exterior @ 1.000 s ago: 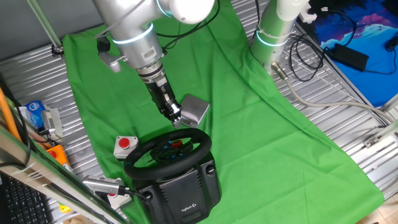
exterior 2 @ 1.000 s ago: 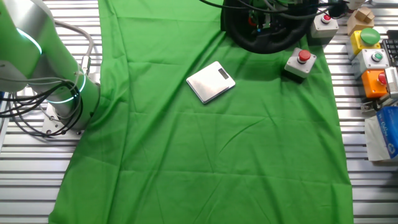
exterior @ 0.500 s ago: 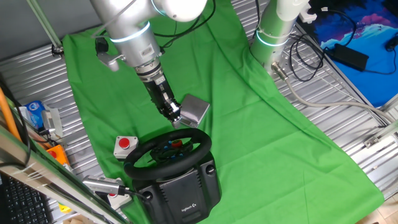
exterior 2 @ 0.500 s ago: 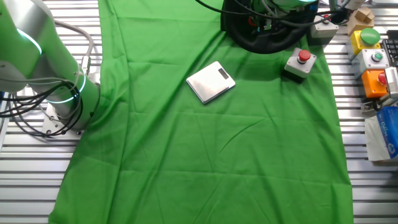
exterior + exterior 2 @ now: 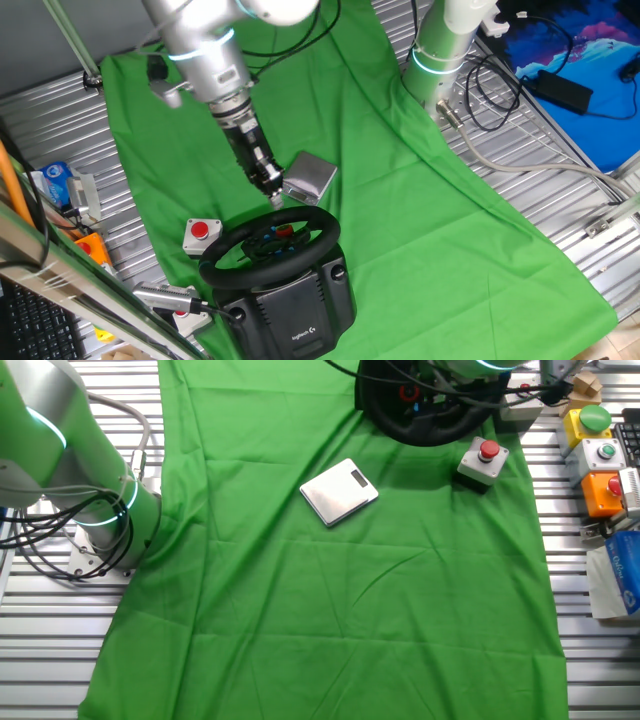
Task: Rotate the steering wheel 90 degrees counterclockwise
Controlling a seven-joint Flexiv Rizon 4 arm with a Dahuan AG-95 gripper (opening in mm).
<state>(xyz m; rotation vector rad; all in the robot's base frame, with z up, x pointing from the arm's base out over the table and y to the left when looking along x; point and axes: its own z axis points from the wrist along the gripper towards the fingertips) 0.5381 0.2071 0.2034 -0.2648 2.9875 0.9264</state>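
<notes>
gripper [image 5: 271,187] hangs at centre-left of one fixed view, pointing down and slightly right from the silver arm [image 5: 205,60]; its fingertips sit close together just above the far rim of the steering wheel [image 5: 270,243]; whether they touch the rim cannot be told, and the jaw opening is too small and blurred to judge; nothing is seen held; steering wheel sits at lower centre on its boxy black base [image 5: 295,305], hub showing red and blue buttons; a flat silver device [image 5: 311,177] lies on the green cloth [image 5: 430,210] just right of the gripper; a white box with red push-button [image 5: 201,233] stands just left of the wheel; in the other fixed view the wheel [image 5: 420,428] is cut off at the top edge, the silver device [image 5: 339,490] lies at centre, and the gripper is only partly visible at the top edge.
</notes>
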